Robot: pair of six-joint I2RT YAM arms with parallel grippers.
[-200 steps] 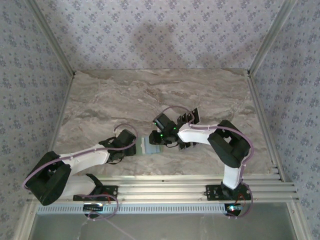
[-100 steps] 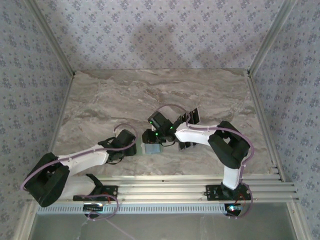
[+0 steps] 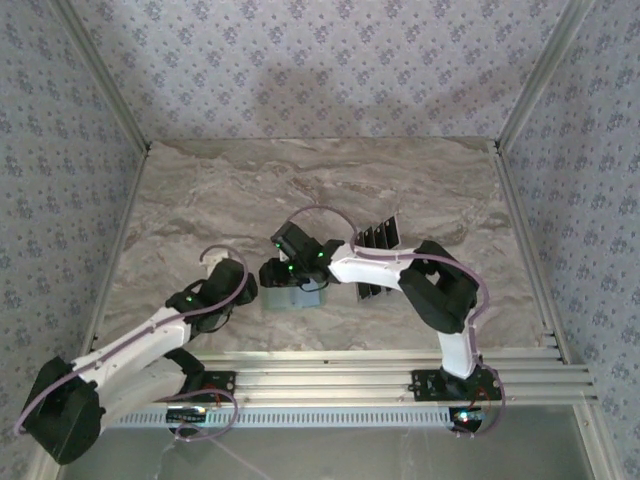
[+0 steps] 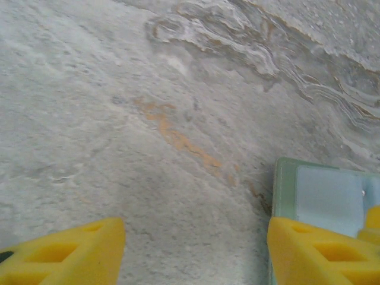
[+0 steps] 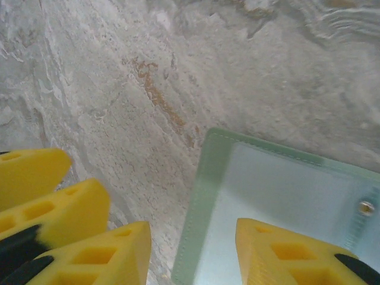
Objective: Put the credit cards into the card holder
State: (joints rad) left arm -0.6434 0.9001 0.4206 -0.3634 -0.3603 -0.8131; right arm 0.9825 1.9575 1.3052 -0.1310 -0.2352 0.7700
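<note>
I am holding the right gripper (image 5: 193, 255) low over the card holder (image 5: 267, 184). Its jaws are released and standing astride the holder's left edge: one finger is hanging over the green face, the other over the bare stone just beside it. I judge that I am placing it so to pin or pry the pouch, but I cannot tell whether a finger is touching it. The left gripper (image 4: 196, 249) is also released, with jaws wide and nothing between them. It is moving up and away to the left of the same edge.

The holder is lying flat near the front middle of the table (image 3: 250, 190), between the two claws. The credit cards (image 3: 377, 240) are lying in a row well apart to the right, partly under the right arm, so no card is going in yet.

The table is showing a matt grey-beige marble pattern. Walls (image 3: 300, 70) with small blue flower paper are closing it on three sides, and an aluminium rail (image 3: 330, 375) is running along the near edge.
</note>
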